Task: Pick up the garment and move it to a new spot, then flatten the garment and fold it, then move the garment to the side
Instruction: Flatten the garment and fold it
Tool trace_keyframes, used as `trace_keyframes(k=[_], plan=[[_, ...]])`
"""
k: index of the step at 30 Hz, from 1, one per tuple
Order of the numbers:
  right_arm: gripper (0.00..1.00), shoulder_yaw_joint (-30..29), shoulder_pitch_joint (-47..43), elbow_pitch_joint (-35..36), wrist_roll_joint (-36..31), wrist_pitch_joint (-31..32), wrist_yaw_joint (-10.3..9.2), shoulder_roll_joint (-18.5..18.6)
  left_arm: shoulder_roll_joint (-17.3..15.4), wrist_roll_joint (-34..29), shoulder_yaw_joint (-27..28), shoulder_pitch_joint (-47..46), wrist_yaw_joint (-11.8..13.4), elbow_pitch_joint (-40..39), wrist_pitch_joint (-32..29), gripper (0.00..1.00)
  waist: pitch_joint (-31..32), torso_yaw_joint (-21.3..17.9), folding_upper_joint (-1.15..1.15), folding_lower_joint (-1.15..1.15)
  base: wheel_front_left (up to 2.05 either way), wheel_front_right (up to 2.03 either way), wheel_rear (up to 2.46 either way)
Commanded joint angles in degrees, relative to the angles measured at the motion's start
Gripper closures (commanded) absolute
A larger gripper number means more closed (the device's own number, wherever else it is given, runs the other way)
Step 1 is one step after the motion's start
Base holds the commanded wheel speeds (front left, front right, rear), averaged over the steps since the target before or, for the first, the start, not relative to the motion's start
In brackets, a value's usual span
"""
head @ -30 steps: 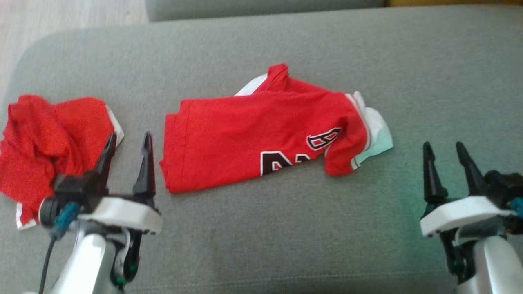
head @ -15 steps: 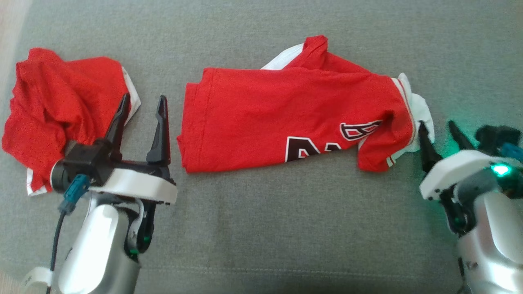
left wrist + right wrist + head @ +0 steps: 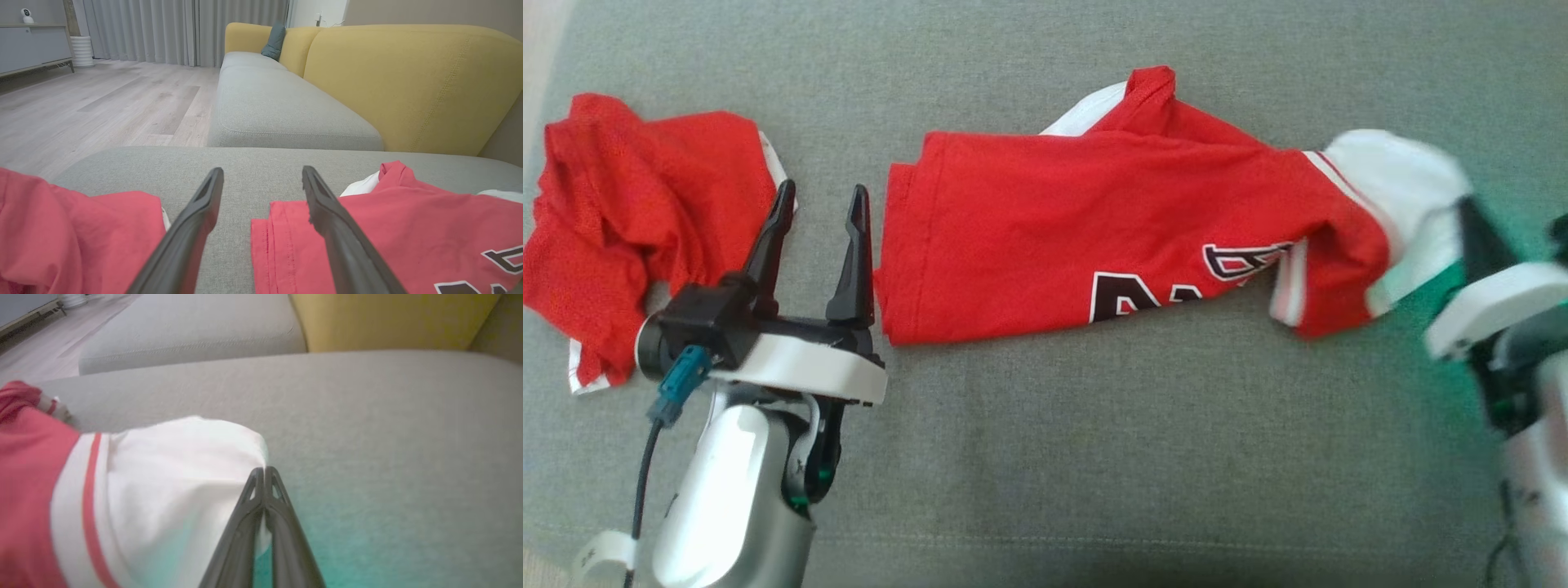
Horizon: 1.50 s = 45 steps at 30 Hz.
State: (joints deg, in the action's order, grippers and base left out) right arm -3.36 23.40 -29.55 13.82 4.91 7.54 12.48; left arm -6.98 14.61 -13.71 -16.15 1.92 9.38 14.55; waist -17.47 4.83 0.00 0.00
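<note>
Flattening step: at three o'clock the right gripper (image 3: 265, 472), jaws closed, pinches the white sleeve (image 3: 1388, 167) of the red jersey (image 3: 1094, 220); at nine o'clock the left gripper (image 3: 823, 200) gapes empty, probably needing the hem next.

Holds the left gripper (image 3: 822, 189) wide open at lower left of the head view, with both dark fingers (image 3: 856, 253) pointing up and away above a white wrist (image 3: 792, 371) and silver forearm (image 3: 727, 490). Clamps the right gripper (image 3: 264, 470) tight on the white sleeve of the garment (image 3: 1094, 220) at far right, blurred in the head view.
</note>
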Motion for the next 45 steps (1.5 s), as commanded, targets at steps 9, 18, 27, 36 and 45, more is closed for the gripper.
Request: trace_keyframes(k=[9,18,27,36,45], plan=[[1.0,2.17,8.77,1.58,-3.25,-4.26,-0.05,6.19,0.55,-1.99,3.53,-3.21,-2.06,-1.54,0.45,0.0,-2.01,0.57,0.0,0.0,0.0,0.0,0.0],[0.0,6.43,12.2,-10.78,-2.91,-7.0,-0.05,5.45,1.46,-2.78,4.1,-3.69,-3.18,-0.61,0.45,0.0,-3.02,0.59,0.0,0.0,0.0,0.0,0.0],[0.0,6.75,9.68,-7.78,-1.38,-16.33,-0.05,2.2,0.93,-3.26,6.77,-1.37,-3.14,0.1,0.45,0.0,-0.18,-2.41,0.0,0.0,0.0,0.0,0.0],[0.0,5.4,-1.04,10.61,-0.66,-15.97,-0.05,-1.04,0.0,-3.48,8.26,1.75,-2.54,0.27,0.45,0.0,4.24,-4.71,0.0,0.0,0.0,0.0,0.0],[0.0,5.74,-12.43,25.22,-1.3,-9.3,-0.05,-4.69,-0.38,-3.35,8.13,4.42,-1.96,0.2,0.34,0.0,6.65,-5.47,0.0,0.0,0.0,0.0,0.0]])
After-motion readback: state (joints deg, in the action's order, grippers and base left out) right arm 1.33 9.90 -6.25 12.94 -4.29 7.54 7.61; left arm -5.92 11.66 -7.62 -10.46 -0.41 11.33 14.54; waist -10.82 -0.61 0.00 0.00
